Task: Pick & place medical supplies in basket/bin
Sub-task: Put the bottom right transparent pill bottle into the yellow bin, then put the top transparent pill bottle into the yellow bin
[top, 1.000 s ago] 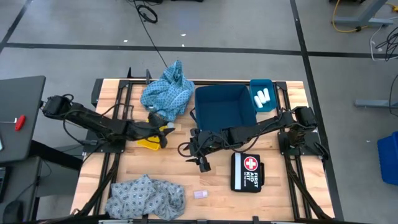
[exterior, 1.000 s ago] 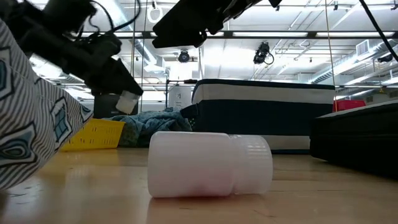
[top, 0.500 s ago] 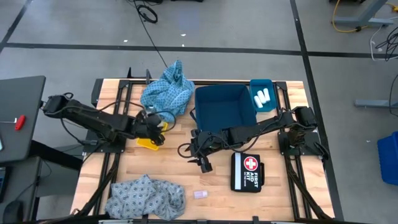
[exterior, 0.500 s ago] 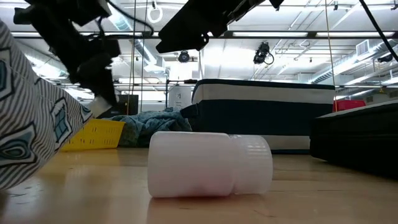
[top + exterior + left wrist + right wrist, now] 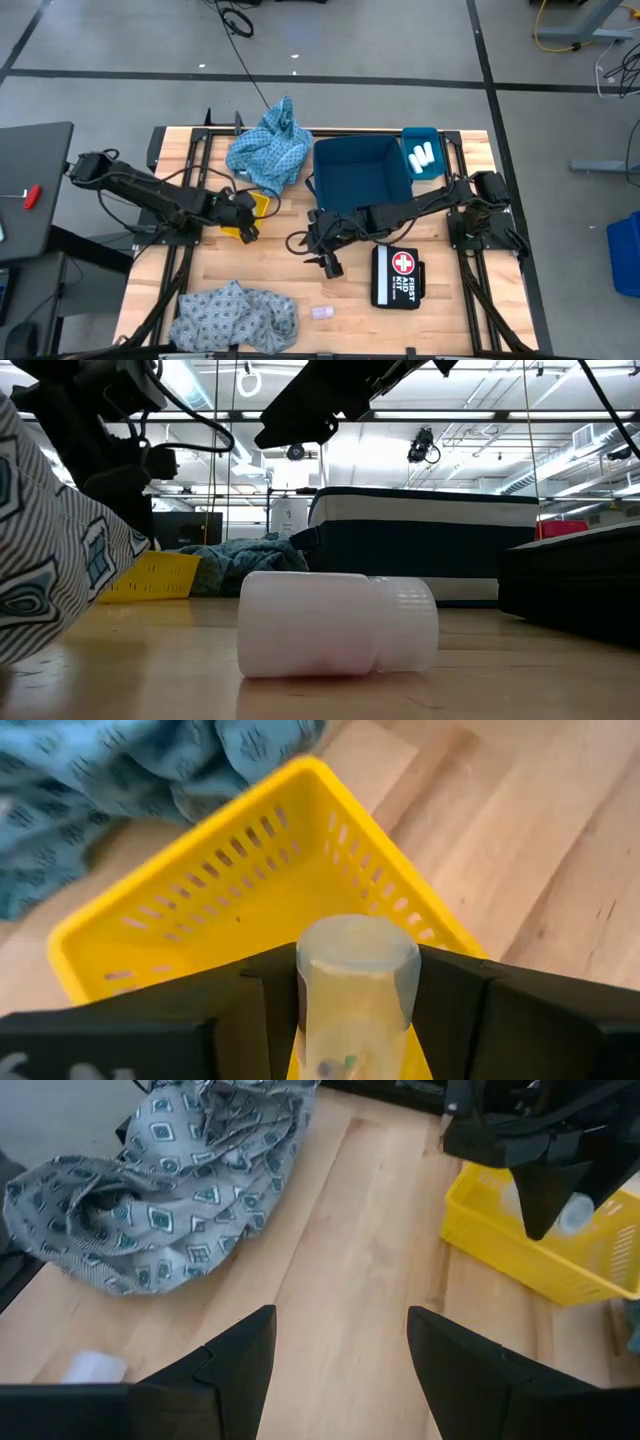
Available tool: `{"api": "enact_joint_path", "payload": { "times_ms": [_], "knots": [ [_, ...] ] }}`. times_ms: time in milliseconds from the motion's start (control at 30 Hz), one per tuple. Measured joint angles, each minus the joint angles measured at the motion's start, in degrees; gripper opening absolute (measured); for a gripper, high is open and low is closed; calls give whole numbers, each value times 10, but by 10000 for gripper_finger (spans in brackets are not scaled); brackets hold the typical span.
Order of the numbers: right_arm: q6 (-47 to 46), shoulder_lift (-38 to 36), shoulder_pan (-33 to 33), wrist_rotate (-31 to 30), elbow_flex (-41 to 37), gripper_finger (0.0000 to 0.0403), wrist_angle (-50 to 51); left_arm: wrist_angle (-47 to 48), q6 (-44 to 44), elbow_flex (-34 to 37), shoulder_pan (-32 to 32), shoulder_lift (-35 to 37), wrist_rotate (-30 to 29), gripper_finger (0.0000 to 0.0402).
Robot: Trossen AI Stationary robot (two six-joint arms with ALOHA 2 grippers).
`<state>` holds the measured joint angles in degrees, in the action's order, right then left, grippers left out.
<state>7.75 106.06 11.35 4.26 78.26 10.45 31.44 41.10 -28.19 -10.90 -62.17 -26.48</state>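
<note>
The left pincer [image 5: 355, 1010] has drawn back toward nine o'clock over the yellow basket [image 5: 200, 910], clamped on a small clear tube [image 5: 356, 982]. The right pincer [image 5: 340, 1370] hangs with fingers apart above the table [image 5: 360, 1280], at table centre.

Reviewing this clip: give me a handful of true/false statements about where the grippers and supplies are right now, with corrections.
1. The left gripper holds a small clear vial above the yellow basket. True.
2. The right gripper is clamped on a cloth. False: its fingers stand open over bare wood, holding nothing.
3. A blue patterned cloth lies beside the yellow basket. True.
4. The first aid kit sits inside the big blue bin. False: it lies on the table, in front of the bin.
5. A small translucent bottle lies on the table near the grey patterned cloth. True.
</note>
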Motion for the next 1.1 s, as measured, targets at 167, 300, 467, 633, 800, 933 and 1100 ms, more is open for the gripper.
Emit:
{"api": "enact_joint_path", "payload": {
  "times_ms": [167, 300, 467, 633, 800, 933, 1100],
  "knots": [
    [-5, 0, 5, 3, 0, 233, 18, 0, -3, 4, 0, 0, 6, 166],
    [-11, 0, 9, 3, 0, 233, 29, -1, -5, 4, 0, 0, -22, 259],
    [-12, 0, 15, 3, 0, 233, 35, -4, -7, 4, 0, 0, -24, 331],
    [-10, 0, 21, -5, 0, 233, 51, -25, -15, 4, 0, 0, -34, 337],
    [-9, 0, 33, -15, 0, 233, 112, -132, -96, 4, -10, 0, -52, 330],
    [-9, 0, 53, -16, 0, 233, 144, -276, -212, 4, -29, 0, -56, 329],
    [-1, 0, 79, -53, 0, 233, 173, -430, -342, 4, -53, 0, -28, 329]
  ]
}}
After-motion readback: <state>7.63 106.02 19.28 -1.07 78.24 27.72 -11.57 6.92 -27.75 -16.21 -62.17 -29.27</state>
